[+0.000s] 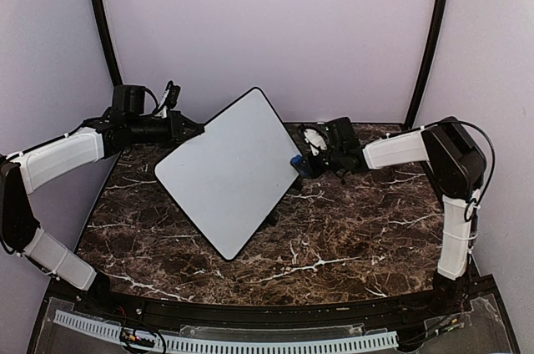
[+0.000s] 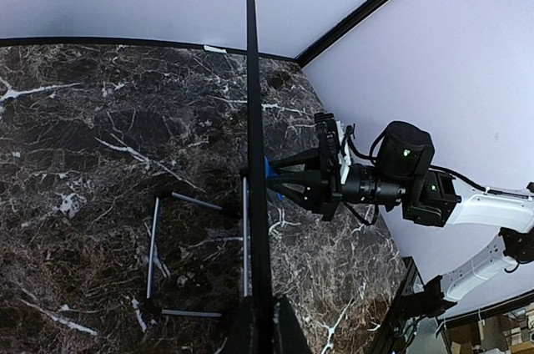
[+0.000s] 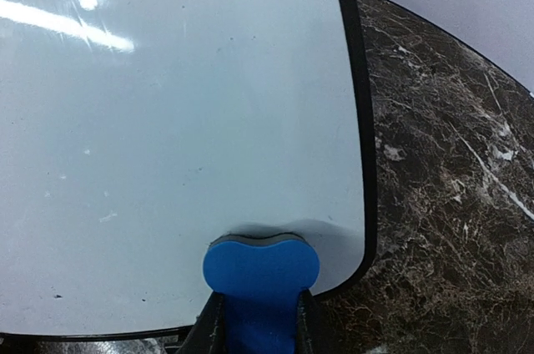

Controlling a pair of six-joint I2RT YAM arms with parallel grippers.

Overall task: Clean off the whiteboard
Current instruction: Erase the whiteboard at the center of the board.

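1. The left claw (image 1: 193,130) was clamped tight on an edge of the whiteboard (image 1: 229,170), holding it tilted above the table (image 1: 350,237).
2. The right claw (image 3: 260,321) pinched a blue eraser (image 3: 260,275), pressed against the board's corner just ahead of it.
3. The board's face looked almost clean, and only faint specks seemed left to wipe.

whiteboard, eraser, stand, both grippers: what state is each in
whiteboard: tilted up on edge, no writing, only tiny specks
eraser: pressed on the board's face near its edge
wire stand: folded out behind the board
left gripper: shut on the whiteboard's rim
right gripper: shut on the eraser
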